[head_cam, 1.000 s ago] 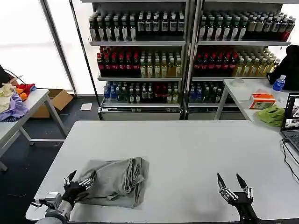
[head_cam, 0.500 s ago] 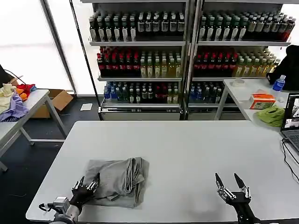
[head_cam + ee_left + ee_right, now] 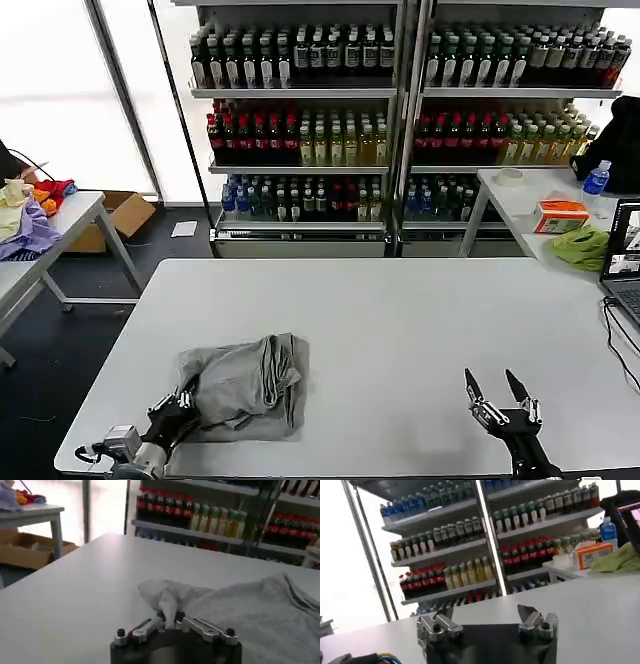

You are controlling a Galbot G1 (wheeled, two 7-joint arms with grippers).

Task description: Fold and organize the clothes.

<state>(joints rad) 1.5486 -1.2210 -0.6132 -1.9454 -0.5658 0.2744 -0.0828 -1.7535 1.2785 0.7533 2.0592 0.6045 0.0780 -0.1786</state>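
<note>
Shirt: a light grey shirt (image 3: 245,385) lies in a soft, bunched heap on the white table (image 3: 400,320). It has many wrinkles and rolled folds along its top. It is 1 colour all over, with no print to see.
Where the shirt is: on the robot's left side of the table, close to the near edge. The rest of the table top around it is bare.
Left claw: the left gripper (image 3: 172,408) is at the near left corner of the shirt, low over the table. In the left wrist view its 2 fingers are squeezed together on a small pinch of the grey cloth (image 3: 169,605), which stands up in a little peak between them.
Right claw: the right gripper (image 3: 503,398) is near the front edge on the robot's right side, well apart from the shirt. Its 2 fingers are spread wide and nothing is between them. The right wrist view shows the same wide gap.
Behind: tall shelves (image 3: 400,120) full of drink bottles stand past the table.
Side table on the left: it has a pile of coloured clothes (image 3: 25,215).
Side table on the right: it has a green cloth (image 3: 580,247) and an orange box (image 3: 560,215).
</note>
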